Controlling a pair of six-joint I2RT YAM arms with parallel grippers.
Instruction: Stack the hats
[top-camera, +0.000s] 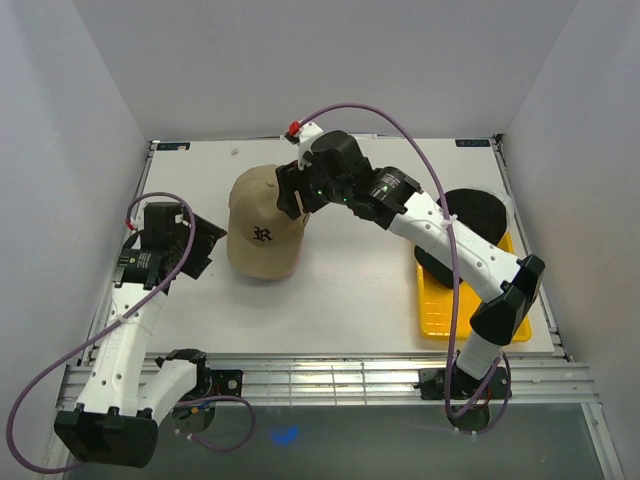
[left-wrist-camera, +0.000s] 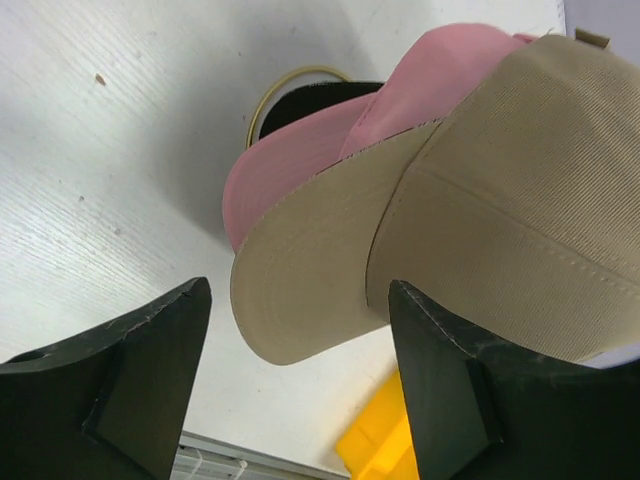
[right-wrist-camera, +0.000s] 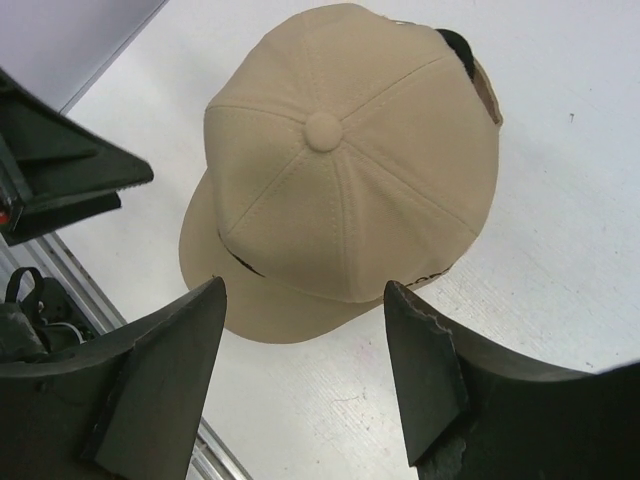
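A tan hat (top-camera: 262, 225) with a dark logo sits on top of a pink hat (top-camera: 287, 271), whose edge peeks out under it, left of the table's middle. In the left wrist view the tan brim (left-wrist-camera: 310, 290) overlaps the pink hat (left-wrist-camera: 330, 150). A black hat (top-camera: 478, 210) lies at the right, partly on the yellow tray. My left gripper (top-camera: 205, 243) is open, just left of the stack, with the tan brim in front of its jaws (left-wrist-camera: 300, 290). My right gripper (top-camera: 290, 192) hangs open over the back of the tan hat (right-wrist-camera: 340, 170), holding nothing (right-wrist-camera: 305, 288).
A yellow mesh tray (top-camera: 445, 300) lies at the right, near the front edge. White walls close the table in on the left, back and right. A metal rail (top-camera: 330, 375) runs along the near edge.
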